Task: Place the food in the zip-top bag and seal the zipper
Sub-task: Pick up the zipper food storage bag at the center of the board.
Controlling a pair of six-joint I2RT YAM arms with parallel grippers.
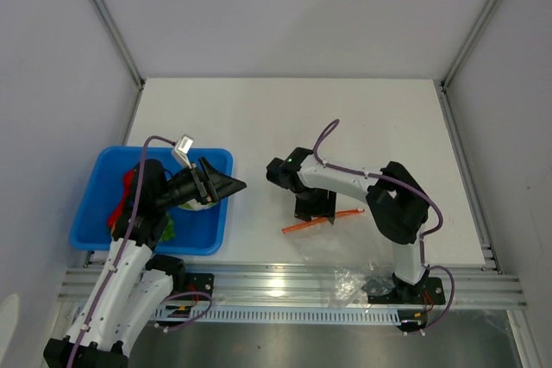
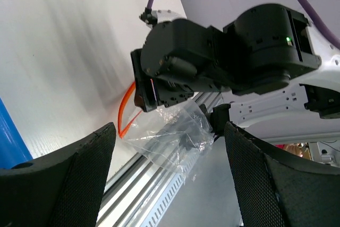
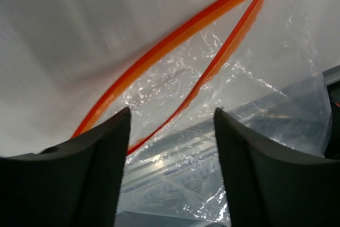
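zip-top bag (image 3: 223,131): clear crinkly thing lying at the near edge of the table (image 1: 285,118), just in front of the right arm's base. Its body spills over the metal rail (image 1: 285,286) along that edge, and the mouth faces toward the middle of the table.

zipper (image 3: 175,41): orange-red strip along the mouth. From the right wrist view the two halves are spread apart and only meet at one end, so the bag is open and not sealed.

right hand (image 3: 171,118): moving right over the zipper and pointing down at the mouth. The fingers are apart, and you can see the zipper and the plastic in the gap between them. Honestly can't tell if either finger is actually touching the bag.

food (image 1: 119,208): over in the blue tray (image 1: 99,183) on the left side of the table, well apart from the bag. I can make out a red piece and some green bits. The rest is mostly hidden under the left arm.

left hand (image 2: 169,127): hovering at the tray's right edge and aimed across at the right hand and the bag. The fingers are wide apart with nothing between them.
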